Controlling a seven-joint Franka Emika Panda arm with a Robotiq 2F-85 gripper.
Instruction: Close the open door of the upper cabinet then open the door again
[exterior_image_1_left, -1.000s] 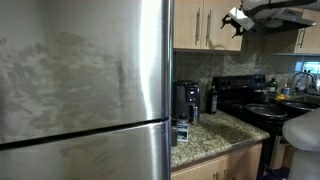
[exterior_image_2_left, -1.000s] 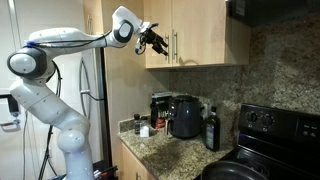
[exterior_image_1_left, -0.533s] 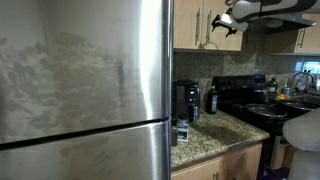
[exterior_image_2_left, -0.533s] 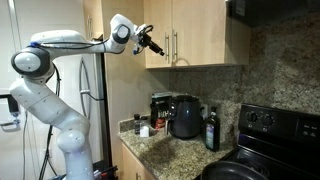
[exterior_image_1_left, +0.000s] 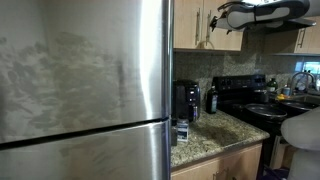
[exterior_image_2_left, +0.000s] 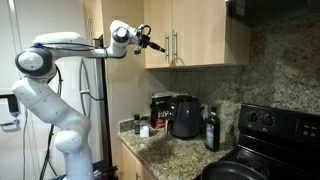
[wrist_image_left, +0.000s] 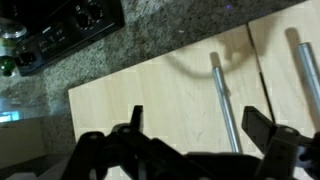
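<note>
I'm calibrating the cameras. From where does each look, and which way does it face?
An exterior view: beside the fridge, looking along the counter to the stove; gripper and forearm at top.
An exterior view: near the stove, facing the cabinet; whole arm shows.
Wrist view: faces the door; open fingers below.
Shared: both exterior views show the dark bottle.

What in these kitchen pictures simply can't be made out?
- Upper cabinet contents: every view, behind its shut door.
- Whether the gripper touches a handle: both exterior views, too small.
- Gripper body: wrist view, dark, cut by bottom edge.
- Kitchen beyond the refrigerator: an exterior view, blocked.
</note>
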